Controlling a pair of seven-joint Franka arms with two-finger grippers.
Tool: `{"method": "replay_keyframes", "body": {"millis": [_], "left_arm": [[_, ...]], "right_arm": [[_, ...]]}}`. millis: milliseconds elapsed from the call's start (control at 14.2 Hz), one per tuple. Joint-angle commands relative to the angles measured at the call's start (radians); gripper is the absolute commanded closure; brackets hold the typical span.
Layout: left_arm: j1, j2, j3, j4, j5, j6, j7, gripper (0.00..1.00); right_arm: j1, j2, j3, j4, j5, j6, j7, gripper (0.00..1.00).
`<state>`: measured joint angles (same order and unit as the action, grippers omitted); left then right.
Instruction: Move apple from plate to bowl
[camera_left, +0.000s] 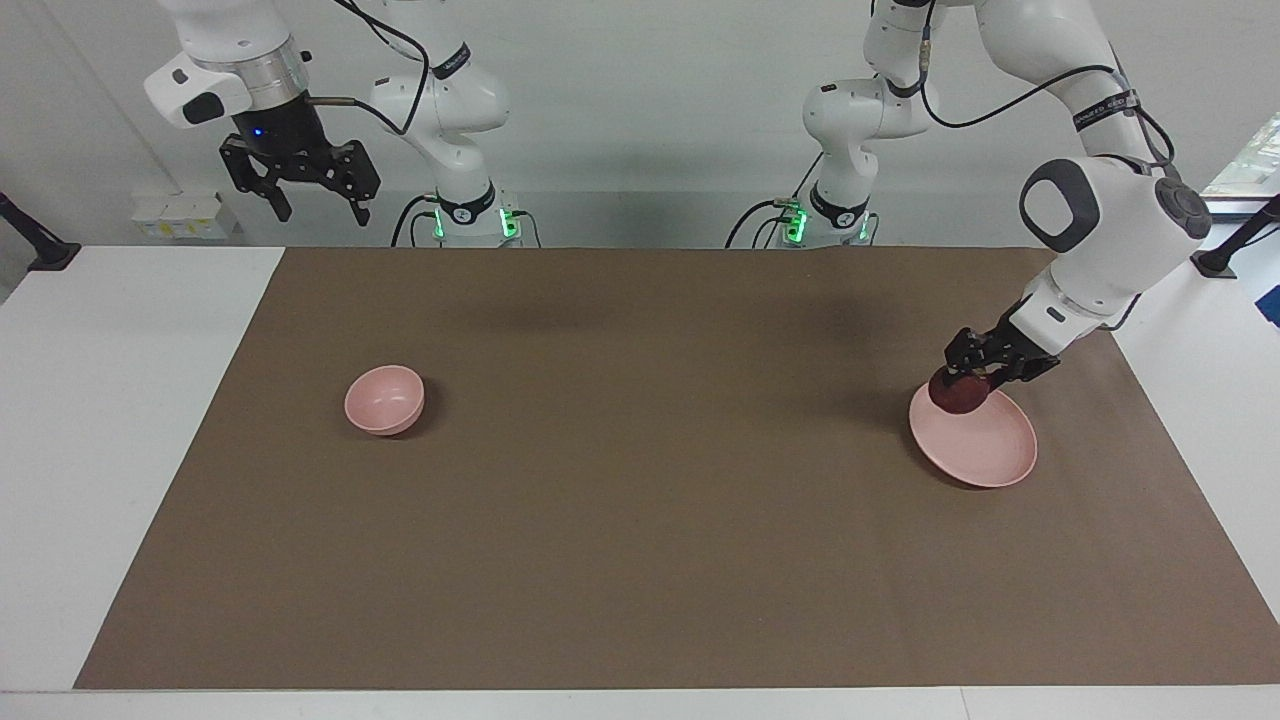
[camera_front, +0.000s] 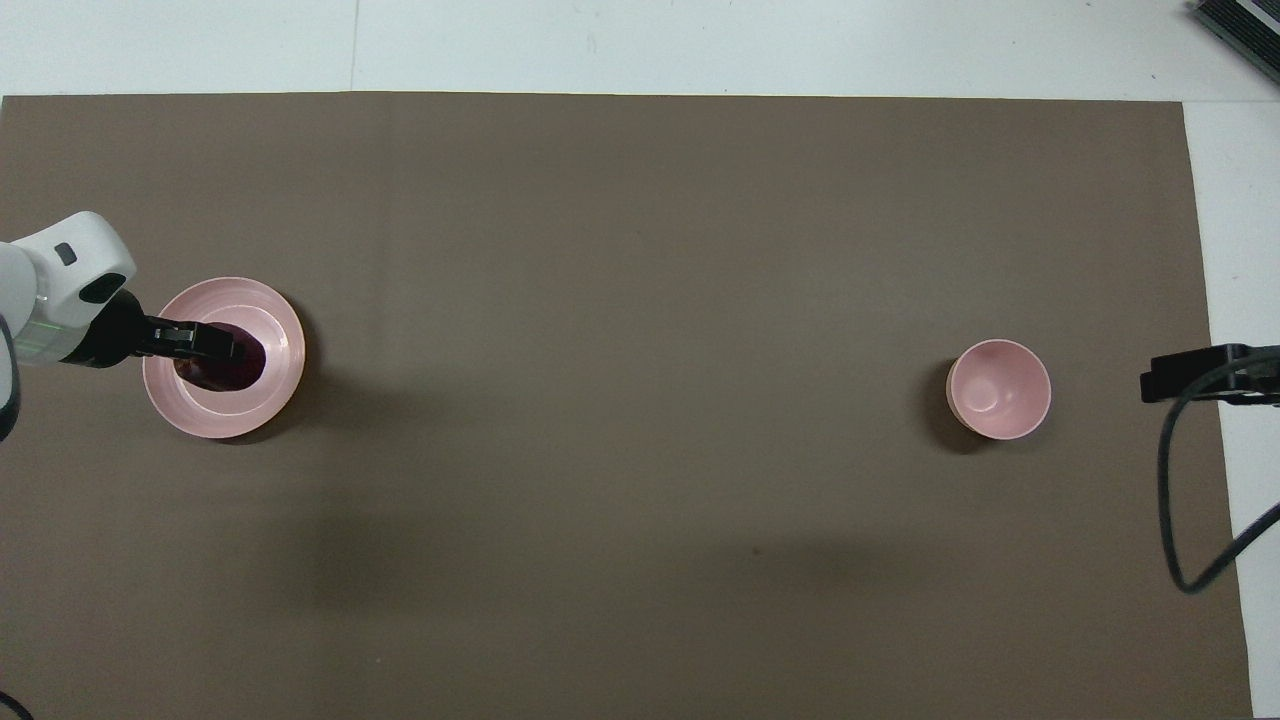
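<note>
So far, apple gripped by left tool, just lifted off plate. Carry to bowl remains. Right tool parked wide, waiting.

Dark red apple held above plate

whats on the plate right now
Nothing, a dark red apple is held above the pink plate by the left gripper. The gripper covers the apple's top.

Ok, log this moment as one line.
left gripper: holding small dark red apple above shallow pale pink plate | small deep pink bowl: empty | right gripper: waiting, raised, open
</note>
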<state>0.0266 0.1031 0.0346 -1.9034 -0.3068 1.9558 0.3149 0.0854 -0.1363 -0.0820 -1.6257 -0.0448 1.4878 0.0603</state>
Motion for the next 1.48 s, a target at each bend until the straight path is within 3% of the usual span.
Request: {"method": "replay_keyframes", "body": {"millis": [0, 492, 774, 985, 1126, 1407], "left_arm": [[0.006, 0.001, -0.007, 0.06, -0.156, -0.08, 0.02, 1.0], [0.003, -0.011, -0.077, 0.05, -0.543, -0.103, 0.015, 1.0], [-0.002, -0.042, -0.159, 0.047, -0.595, -0.097, 0.013, 1.0], [-0.013, -0.049, -0.208, 0.046, -0.638, -0.086, -0.009, 1.0], [-0.023, -0.051, -0.228, 0.044, -0.647, -0.084, -0.014, 1.0], [-0.072, -0.051, -0.268, 0.044, -0.68, 0.004, -0.083, 1.0]], "right_arm": [[-0.012, -0.023, -0.002, -0.025, 0.033, -0.003, -0.031, 0.0], [-0.013, -0.029, -0.004, -0.032, 0.033, -0.003, -0.031, 0.0], [-0.012, -0.028, -0.002, -0.052, 0.034, 0.028, -0.079, 0.0], [0.003, -0.005, 0.002, -0.098, 0.178, 0.148, -0.025, 0.0], [0.028, 0.035, 0.01, -0.135, 0.209, 0.225, 0.076, 0.0], [0.051, 0.167, 0.01, -0.143, 0.57, 0.353, 0.399, 0.0]]}}
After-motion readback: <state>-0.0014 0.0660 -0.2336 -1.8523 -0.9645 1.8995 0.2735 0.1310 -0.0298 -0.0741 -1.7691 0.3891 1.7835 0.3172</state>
